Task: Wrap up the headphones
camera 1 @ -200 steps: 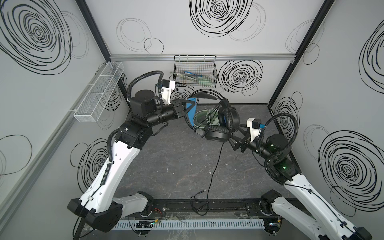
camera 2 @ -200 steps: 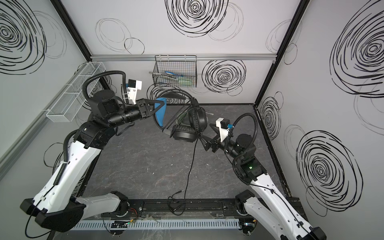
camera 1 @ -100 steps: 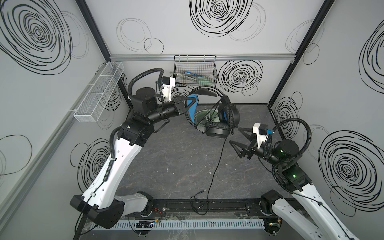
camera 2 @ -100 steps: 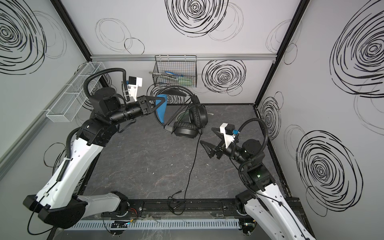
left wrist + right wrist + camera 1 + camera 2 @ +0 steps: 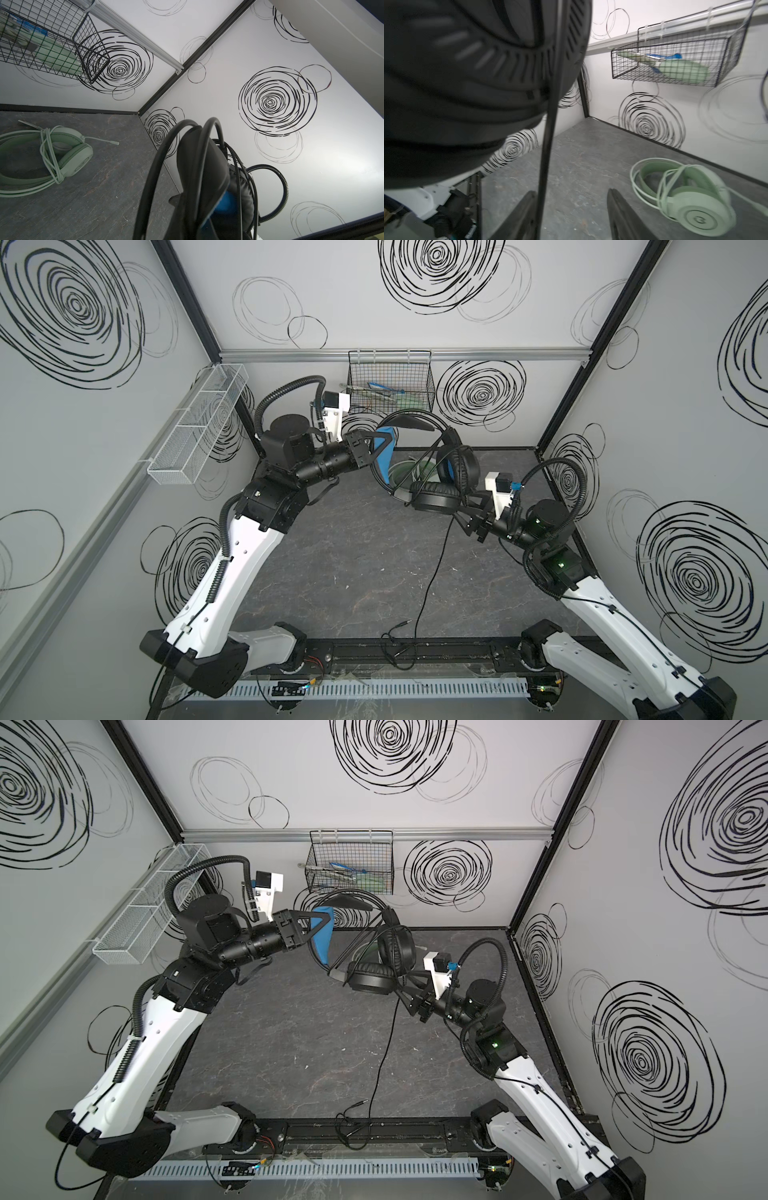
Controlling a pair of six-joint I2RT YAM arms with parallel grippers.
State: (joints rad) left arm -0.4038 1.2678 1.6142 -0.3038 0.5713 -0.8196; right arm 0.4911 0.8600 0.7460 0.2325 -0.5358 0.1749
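Left gripper (image 5: 376, 443): jaws together, clamped on the blue-padded headband (image 5: 384, 454) of the black headset (image 5: 436, 499). The set hung in the air over the back half of the table (image 5: 332, 564), ear cups toward my right arm. In the left wrist view, loops of black cord (image 5: 212, 121) lay over the band.

Right gripper (image 5: 571, 193): jaws apart, nothing clamped. It sat just under the nearer ear cup (image 5: 467, 72). In both top views that cup hid its tips, so the right wrist view was my only check.

What mattered: the free cord dropped almost straight down from the cup, long axis vertical. It passed between my 2 right fingers, close against 1 finger (image 5: 521, 212) and well off the other. I could not tell whether it touched; the picture was smeared. Lower down the hanging cord (image 5: 434, 568) ran to the front edge, where the plug (image 5: 401, 625) lay slack.

Judgement: my right arm was nearer the cord, and my left was serving as anchor. The next move would need the right jaws to pinch across the cord, then carry it up around the band. The risk was the cord slipping out past the fingertips.

Mint-green headset (image 5: 68, 153): on the table at the back, cord bundled round it, apart from both grippers.
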